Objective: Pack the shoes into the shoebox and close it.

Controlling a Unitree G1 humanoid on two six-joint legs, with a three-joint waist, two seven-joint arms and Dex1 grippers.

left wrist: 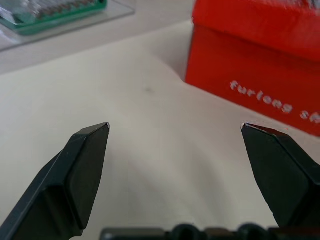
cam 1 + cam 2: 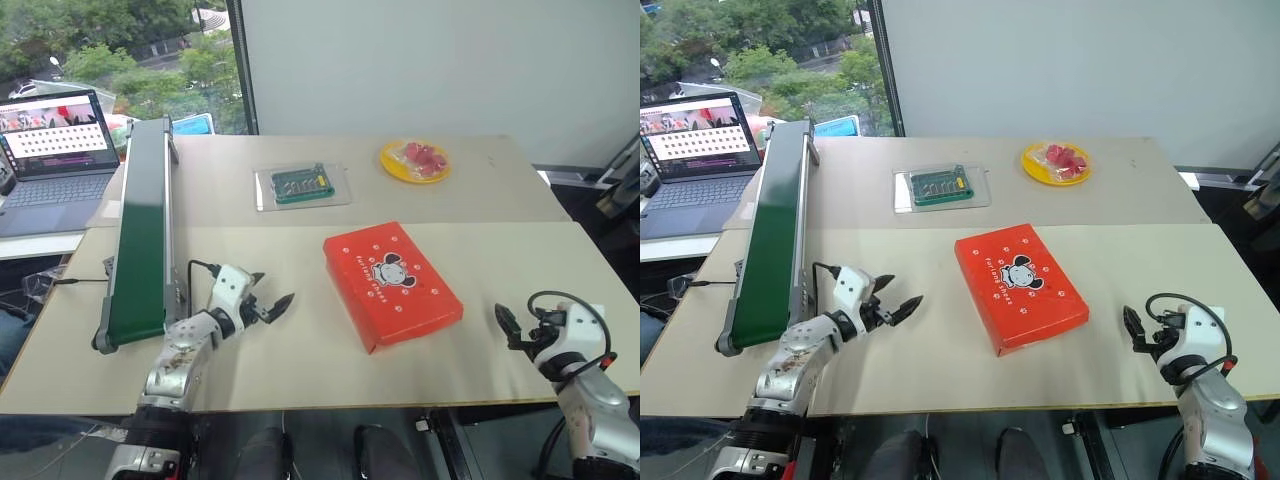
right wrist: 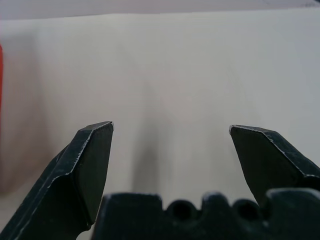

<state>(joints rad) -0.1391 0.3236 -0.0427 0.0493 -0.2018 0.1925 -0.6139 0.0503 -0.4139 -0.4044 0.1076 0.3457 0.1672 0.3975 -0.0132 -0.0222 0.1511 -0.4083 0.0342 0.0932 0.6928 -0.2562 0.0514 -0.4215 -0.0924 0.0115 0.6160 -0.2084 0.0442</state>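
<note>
The shoebox [image 2: 392, 284], red-orange with a white cartoon mouse on its lid, lies shut and flat near the middle of the front table. The shoes are out of view. My left gripper [image 2: 274, 290] hovers low over the table to the left of the box, open and empty, pointing toward it. Its wrist view shows the box's red side wall [image 1: 260, 75] just beyond the spread fingertips [image 1: 95, 145]. My right gripper [image 2: 508, 324] is to the right of the box near the table's front edge, open and empty, with bare tabletop ahead of it [image 3: 171, 126].
A long green conveyor [image 2: 140, 230] slopes along the left side. On the back table lie a clear tray with a green board [image 2: 300, 185] and a yellow plate of red pieces [image 2: 414, 160]. A laptop [image 2: 55, 140] stands at the far left.
</note>
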